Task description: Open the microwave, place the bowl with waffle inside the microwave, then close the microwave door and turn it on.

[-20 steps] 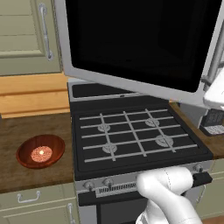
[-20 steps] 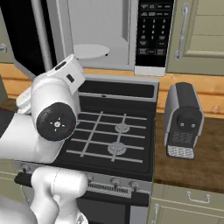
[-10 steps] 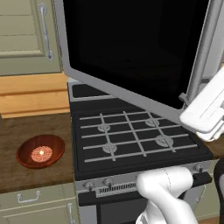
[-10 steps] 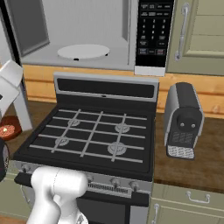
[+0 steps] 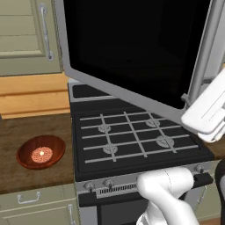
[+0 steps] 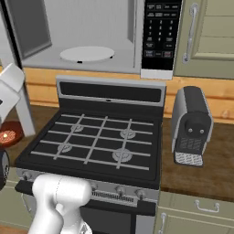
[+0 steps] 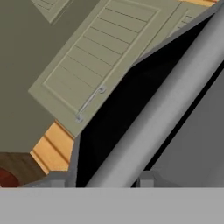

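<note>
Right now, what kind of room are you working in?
A home kitchen, by the look of it, though rendered. A gas stove sits under an over-range microwave whose door hangs open. Wooden counters hold a coffee machine and a bowl, with beige cabinets above.

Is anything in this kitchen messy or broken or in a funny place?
Nothing looks spilled or broken. The microwave door is swung wide open over the stove, which fits the job. The bowl sits upright on the counter left of the stove, with the waffle flat inside it.
</note>
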### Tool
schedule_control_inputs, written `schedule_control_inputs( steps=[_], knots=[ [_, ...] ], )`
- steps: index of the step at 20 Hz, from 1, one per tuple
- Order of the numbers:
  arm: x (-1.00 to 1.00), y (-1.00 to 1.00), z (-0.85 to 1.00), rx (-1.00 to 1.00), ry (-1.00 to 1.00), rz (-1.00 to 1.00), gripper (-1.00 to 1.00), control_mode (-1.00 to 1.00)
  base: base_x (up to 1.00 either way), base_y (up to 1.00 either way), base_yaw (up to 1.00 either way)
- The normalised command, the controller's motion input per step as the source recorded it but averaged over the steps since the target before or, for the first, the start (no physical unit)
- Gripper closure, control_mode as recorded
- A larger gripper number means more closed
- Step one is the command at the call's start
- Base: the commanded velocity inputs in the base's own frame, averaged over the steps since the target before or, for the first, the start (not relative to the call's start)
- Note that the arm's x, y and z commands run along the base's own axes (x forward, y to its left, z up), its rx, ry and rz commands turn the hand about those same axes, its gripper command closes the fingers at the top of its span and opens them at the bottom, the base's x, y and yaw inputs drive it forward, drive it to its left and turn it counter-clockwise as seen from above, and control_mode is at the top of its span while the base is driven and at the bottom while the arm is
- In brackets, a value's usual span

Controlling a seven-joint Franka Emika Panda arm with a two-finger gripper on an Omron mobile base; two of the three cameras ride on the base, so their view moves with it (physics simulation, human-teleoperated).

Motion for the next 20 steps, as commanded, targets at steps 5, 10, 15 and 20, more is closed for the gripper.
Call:
schedule_control_inputs(
  steps=[5, 10, 15, 20],
  knots=[
    [-0.99, -1.00, 0.00, 0.00, -0.36, -0.01, -1.00, -1.00, 0.00, 0.00, 0.00],
    [-0.52, -1.00, 0.04, 0.02, -0.30, -0.20, -1.00, -1.00, 0.00, 0.00, 0.00],
    [0.00, -1.00, 0.07, 0.01, -0.17, -0.43, -1.00, -1.00, 0.00, 0.00, 0.00],
    [-0.01, -1.00, 0.20, 0.18, -0.29, -0.29, -1.00, -1.00, 0.00, 0.00, 0.00]
  ],
)
